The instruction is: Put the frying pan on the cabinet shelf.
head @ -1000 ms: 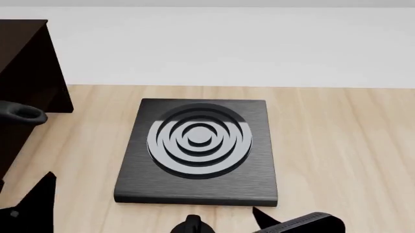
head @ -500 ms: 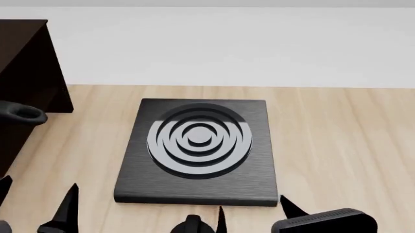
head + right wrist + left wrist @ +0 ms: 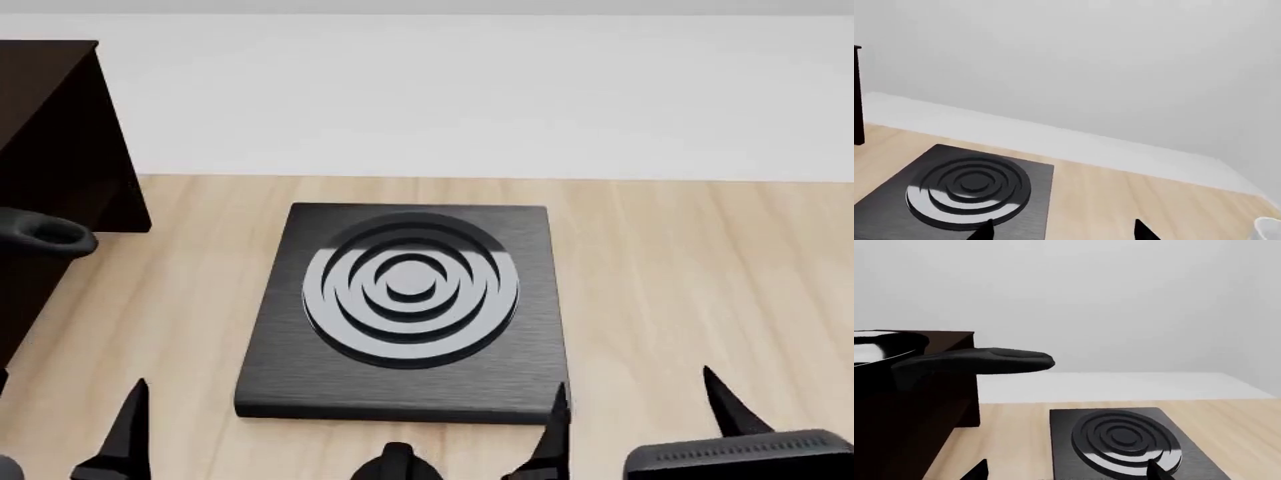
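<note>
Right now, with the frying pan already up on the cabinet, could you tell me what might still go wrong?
The frying pan's handle juts out past the cabinet edge over the table, so a passing arm could catch it and drag the pan off.

Both grippers sit low beside the stove plate: the right gripper, jaws open, is close to its near corner and could clip it if swung inward.

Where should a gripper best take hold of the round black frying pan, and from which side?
Probably the long black handle, approached from the stove-plate side: it juts level out past the edge of the dark wooden cabinet into free space, while the pan body sits on top.
</note>
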